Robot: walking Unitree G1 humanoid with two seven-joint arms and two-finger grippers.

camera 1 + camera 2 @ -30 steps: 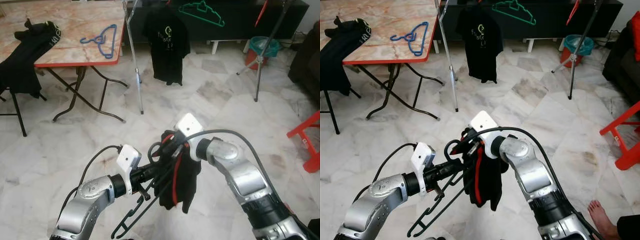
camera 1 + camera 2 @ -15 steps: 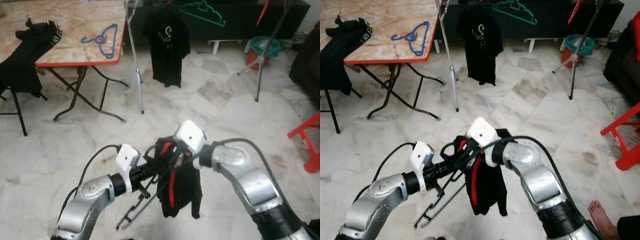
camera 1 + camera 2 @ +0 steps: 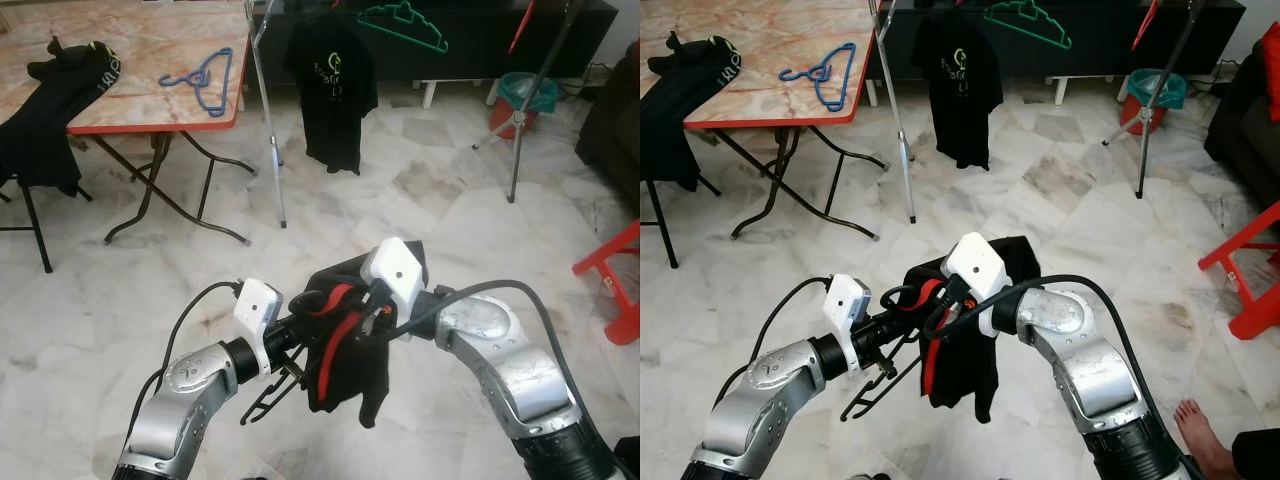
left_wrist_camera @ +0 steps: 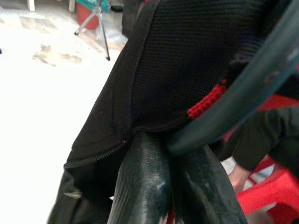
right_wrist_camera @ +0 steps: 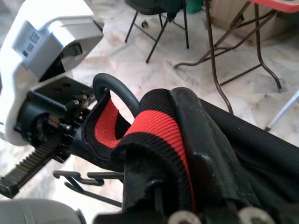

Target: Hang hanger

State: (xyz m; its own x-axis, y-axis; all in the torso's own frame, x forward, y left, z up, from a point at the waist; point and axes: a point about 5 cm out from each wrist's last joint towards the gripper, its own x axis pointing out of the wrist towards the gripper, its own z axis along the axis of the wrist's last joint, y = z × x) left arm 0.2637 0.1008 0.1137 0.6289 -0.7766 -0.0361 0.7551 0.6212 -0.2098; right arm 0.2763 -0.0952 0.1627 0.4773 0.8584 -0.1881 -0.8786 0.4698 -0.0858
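Left eye view: marble floor (image 3: 420,200), red-edged table (image 3: 150,90); left gripper's fingers clamp hanger, right gripper's fingers clamp garment.

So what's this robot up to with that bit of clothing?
It is fitting a black garment with red trim onto a dark hanger. The left end effector grips the hanger near its hook, and the right end effector holds the garment's collar around that hook. The clothes rack, with a black T-shirt hanging, stands farther off across the floor.
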